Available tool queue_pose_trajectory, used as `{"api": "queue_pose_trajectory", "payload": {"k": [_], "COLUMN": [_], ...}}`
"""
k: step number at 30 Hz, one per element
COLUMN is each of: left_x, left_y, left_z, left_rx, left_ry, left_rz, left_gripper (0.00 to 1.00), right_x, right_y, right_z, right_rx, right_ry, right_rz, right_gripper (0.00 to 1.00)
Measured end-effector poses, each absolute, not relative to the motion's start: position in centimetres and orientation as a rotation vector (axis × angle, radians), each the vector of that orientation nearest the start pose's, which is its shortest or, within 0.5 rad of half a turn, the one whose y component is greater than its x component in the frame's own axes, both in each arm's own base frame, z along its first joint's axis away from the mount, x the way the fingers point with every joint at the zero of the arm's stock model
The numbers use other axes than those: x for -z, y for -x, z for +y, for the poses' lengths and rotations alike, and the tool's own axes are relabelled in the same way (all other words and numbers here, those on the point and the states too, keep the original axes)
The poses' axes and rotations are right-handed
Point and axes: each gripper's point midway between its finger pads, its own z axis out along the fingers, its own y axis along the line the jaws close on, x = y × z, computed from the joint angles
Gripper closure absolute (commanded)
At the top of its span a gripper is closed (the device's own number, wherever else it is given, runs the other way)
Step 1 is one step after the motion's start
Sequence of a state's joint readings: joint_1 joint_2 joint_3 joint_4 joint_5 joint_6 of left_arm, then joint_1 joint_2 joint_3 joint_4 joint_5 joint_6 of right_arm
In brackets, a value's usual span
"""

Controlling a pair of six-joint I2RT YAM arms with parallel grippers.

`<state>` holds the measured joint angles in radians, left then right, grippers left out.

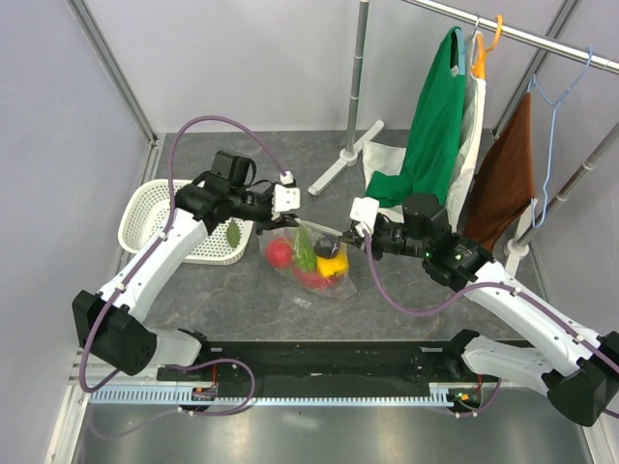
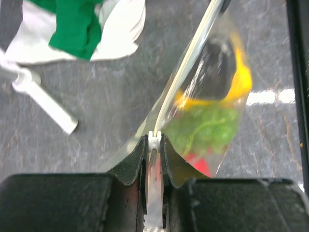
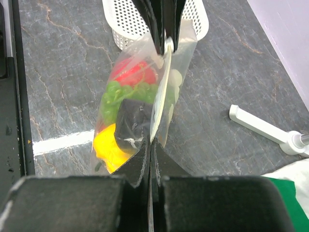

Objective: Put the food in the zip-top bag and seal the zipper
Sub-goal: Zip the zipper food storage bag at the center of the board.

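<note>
The zip-top bag (image 1: 308, 259) hangs between my two grippers, its bottom resting on the dark table. Inside it lies the food: a red piece (image 3: 133, 72), a green bunch (image 2: 207, 128) and a yellow-orange piece (image 3: 107, 145). My left gripper (image 2: 154, 140) is shut on the white slider tab (image 2: 154, 137) of the zipper (image 2: 186, 67), partway along the bag's top. The pale strip runs taut from there to my right gripper (image 3: 153, 142), which is shut on the bag's top right corner (image 1: 346, 235).
A white perforated basket (image 1: 160, 208) stands left of the bag, with a green leaf (image 1: 233, 233) in it. Behind are a clothes rack's white foot (image 1: 334, 169), a green garment (image 1: 435, 116) and a brown one (image 1: 503, 179).
</note>
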<state>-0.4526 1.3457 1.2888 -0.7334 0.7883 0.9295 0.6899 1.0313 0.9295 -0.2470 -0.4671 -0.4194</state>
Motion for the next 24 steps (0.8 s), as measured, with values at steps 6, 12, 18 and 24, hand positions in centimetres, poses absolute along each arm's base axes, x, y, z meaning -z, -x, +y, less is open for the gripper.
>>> {"api": "queue_pose_trajectory", "payload": {"k": [6,12,18,24], "left_x": [-23.4,-22.9,-22.6,-22.5], "left_y": [-28.6,-30.2,-31.5,-33.2], "left_z": [-20.9,-17.8,-15.2,-12.4], "left_rx": [0.573,0.498,0.428,0.367], "left_ry": [-1.621,-1.585,-1.553,-1.512], "left_rz": [1.481,1.54,1.581,1.629], "left_gripper": [0.89,0.89,0.88,0.87], "right_x": [-25.9,-25.7,-25.6,-25.6], "right_y": [-22.4,-22.3,-22.3,-22.3], "right_z": [26.7,26.4,26.2,26.1], "right_rx": [-0.62,-0.606,-0.592,-0.582], "right_ry": [1.271,1.276,1.288,1.291], "right_rz": [1.444,1.438,1.439,1.436], "right_gripper": [1.0,1.0,1.0,1.0]}}
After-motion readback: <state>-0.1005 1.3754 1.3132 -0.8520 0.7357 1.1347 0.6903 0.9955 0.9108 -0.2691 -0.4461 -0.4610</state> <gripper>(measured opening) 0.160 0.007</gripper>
